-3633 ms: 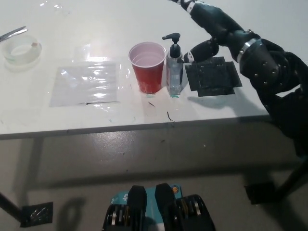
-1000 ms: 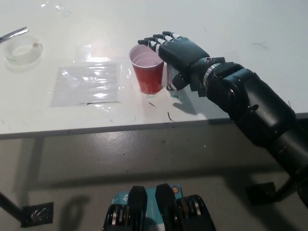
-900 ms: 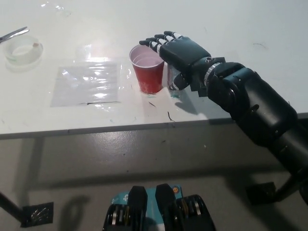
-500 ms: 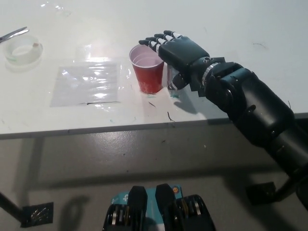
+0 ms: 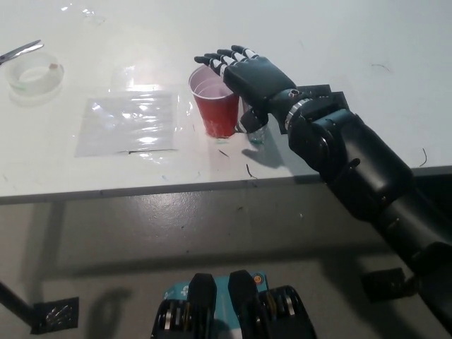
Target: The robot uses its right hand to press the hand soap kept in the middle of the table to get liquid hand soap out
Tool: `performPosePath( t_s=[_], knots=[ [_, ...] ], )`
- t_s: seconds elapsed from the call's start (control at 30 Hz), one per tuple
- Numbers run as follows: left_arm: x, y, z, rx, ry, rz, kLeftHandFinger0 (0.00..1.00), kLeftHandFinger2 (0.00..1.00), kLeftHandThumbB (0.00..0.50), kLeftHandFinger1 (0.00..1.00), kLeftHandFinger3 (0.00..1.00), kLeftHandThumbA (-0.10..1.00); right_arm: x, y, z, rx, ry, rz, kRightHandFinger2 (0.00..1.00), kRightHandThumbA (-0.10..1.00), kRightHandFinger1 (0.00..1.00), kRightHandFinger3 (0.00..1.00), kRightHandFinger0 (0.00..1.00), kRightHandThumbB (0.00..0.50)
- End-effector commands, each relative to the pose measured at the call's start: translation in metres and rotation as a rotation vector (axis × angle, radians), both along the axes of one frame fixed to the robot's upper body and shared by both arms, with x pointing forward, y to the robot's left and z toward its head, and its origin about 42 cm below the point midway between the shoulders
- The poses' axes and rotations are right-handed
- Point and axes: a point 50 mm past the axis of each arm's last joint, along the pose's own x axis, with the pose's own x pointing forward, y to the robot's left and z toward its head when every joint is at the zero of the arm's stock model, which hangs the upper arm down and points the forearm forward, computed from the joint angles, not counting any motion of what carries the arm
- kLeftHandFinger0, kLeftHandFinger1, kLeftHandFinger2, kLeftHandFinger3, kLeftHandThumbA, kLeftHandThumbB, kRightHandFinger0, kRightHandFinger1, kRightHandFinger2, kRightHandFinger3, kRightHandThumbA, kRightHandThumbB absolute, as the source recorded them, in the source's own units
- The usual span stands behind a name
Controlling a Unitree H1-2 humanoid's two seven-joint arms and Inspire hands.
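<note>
Only the lower part of the soap bottle (image 5: 256,132) shows: clear, standing on the white table (image 5: 367,42) near its front edge and just right of one red cup (image 5: 216,99). Its pump head is hidden under the right hand (image 5: 247,74), so whether the palm touches the pump cannot be told. No label or writing can be read on the bottle.

The black hand lies palm down over the top of the bottle, its fingers (image 5: 220,58) stretched out and slightly apart, reaching over the cup's rim toward the picture's left. They hold nothing. The thumb hangs beside the bottle, near its lower part; contact there cannot be told either. The black forearm runs down to the lower right, across the table's edge.

The cup is upright and open, its inside pale. Behind the wrist, one dark square mat (image 5: 326,95) lies flat on the table, mostly covered by the arm.

Left of the cup lies one clear plastic sheet (image 5: 127,120), flat and shiny. Farther left, near the picture's left edge, sits one roll of clear tape (image 5: 32,73), with one metal tool (image 5: 20,49) just behind it; what kind it is cannot be told. A few dark specks mark the tabletop in front of the cup.

The left hand is out of view.
</note>
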Motion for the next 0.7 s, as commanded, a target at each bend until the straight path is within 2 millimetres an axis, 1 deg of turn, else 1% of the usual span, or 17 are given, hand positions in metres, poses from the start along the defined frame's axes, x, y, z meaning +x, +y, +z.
performPosePath(
  t_s=[0.0,0.07,0.17,0.2,0.27,0.3,0.33,0.37,0.4,0.43,0.53,0.6,0.63,0.67],
  knots=[
    [-0.001,0.003,0.023,0.045,-0.082,0.011,0.3,0.5,0.105,0.42,0.6,0.85,-0.005,-0.02,-0.048,-0.111,0.128,-0.044,1.0,1.0,1.0,1.0,1.0,0.452],
    [-0.002,0.002,0.024,0.063,-0.084,0.022,0.29,0.49,0.082,0.41,0.6,0.87,-0.005,-0.029,-0.048,-0.155,0.107,-0.061,1.0,1.0,1.0,1.0,1.0,0.448],
    [-0.001,0.004,0.024,0.06,-0.087,0.023,0.3,0.5,0.082,0.41,0.61,0.86,-0.004,-0.034,-0.046,-0.166,0.097,-0.072,1.0,1.0,1.0,1.0,1.0,0.458],
    [-0.001,0.004,0.025,0.063,-0.088,0.026,0.3,0.49,0.097,0.41,0.61,0.87,-0.003,-0.038,-0.044,-0.188,0.091,-0.079,1.0,1.0,1.0,1.0,1.0,0.464],
    [-0.001,0.004,0.025,0.065,-0.087,0.027,0.29,0.49,0.102,0.41,0.6,0.87,-0.002,-0.04,-0.043,-0.203,0.086,-0.085,1.0,1.0,1.0,1.0,1.0,0.464],
    [-0.001,0.003,0.025,0.063,-0.089,0.026,0.28,0.49,0.107,0.41,0.6,0.87,-0.002,-0.042,-0.044,-0.225,0.073,-0.089,1.0,1.0,1.0,1.0,1.0,0.489],
    [-0.001,0.003,0.025,0.059,-0.088,0.028,0.28,0.49,0.113,0.4,0.59,0.87,-0.001,-0.043,-0.045,-0.241,0.067,-0.091,1.0,1.0,1.0,1.0,1.0,0.491],
    [-0.001,0.003,0.025,0.057,-0.088,0.029,0.28,0.48,0.096,0.4,0.59,0.87,-0.001,-0.043,-0.046,-0.249,0.064,-0.091,1.0,1.0,1.0,1.0,1.0,0.5],
    [-0.001,0.003,0.025,0.058,-0.081,0.03,0.28,0.49,0.108,0.41,0.6,0.87,-0.001,-0.043,-0.048,-0.249,0.062,-0.09,1.0,1.0,1.0,1.0,1.0,0.5],
    [-0.001,0.003,0.025,0.057,-0.083,0.029,0.29,0.49,0.098,0.41,0.6,0.87,-0.002,-0.043,-0.049,-0.245,0.063,-0.088,1.0,1.0,1.0,1.0,1.0,0.493],
    [0.001,0.002,0.027,0.058,-0.092,0.022,0.28,0.49,0.096,0.41,0.6,0.87,-0.001,-0.043,-0.051,-0.247,0.062,-0.088,1.0,1.0,1.0,1.0,1.0,0.498],
    [0.001,0.004,0.029,0.065,-0.099,0.023,0.27,0.49,0.091,0.4,0.6,0.88,-0.002,-0.039,-0.055,-0.221,0.057,-0.08,1.0,1.0,1.0,1.0,1.0,0.489],
    [0.001,0.004,0.029,0.064,-0.099,0.022,0.27,0.49,0.092,0.4,0.6,0.88,-0.003,-0.038,-0.056,-0.215,0.064,-0.081,1.0,1.0,1.0,1.0,1.0,0.492],
    [0.001,0.003,0.029,0.059,-0.097,0.022,0.28,0.49,0.112,0.41,0.6,0.88,-0.003,-0.037,-0.057,-0.208,0.069,-0.081,1.0,1.0,1.0,1.0,1.0,0.492]
  ],
)
